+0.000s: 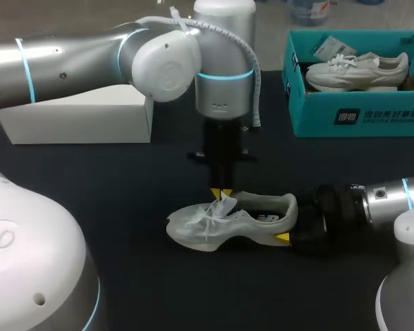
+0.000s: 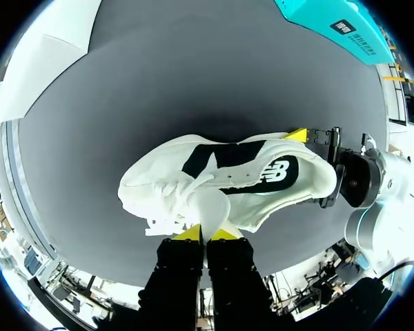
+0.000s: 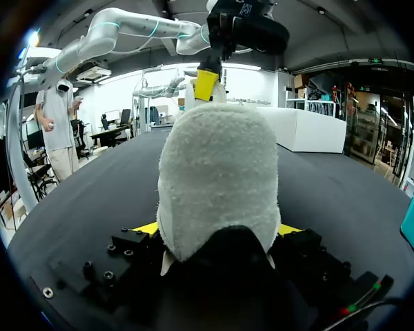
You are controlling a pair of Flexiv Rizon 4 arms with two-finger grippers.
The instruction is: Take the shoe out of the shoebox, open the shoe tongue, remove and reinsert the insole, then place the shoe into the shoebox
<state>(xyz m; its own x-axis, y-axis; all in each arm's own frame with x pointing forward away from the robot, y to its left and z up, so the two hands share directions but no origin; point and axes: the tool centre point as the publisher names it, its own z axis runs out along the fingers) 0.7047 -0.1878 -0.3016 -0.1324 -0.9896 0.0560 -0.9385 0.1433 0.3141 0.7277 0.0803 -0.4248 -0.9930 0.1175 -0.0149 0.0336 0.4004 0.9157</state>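
Dark table. Left gripper: pointing straight down, fingers narrow, pinching the tongue of the white shoe. Right gripper: fingers wide, clamped on either side of the shoe's heel. Shoe: upright on its sole mid-table, toe toward the left edge. Teal shoebox: far right corner, holding a second shoe.

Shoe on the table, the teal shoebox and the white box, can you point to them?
shoe on the table (image 1: 231, 222), head view, on its side.
teal shoebox (image 1: 317, 114), head view, on its front wall.
white box (image 1: 76, 124), head view, on its front wall.
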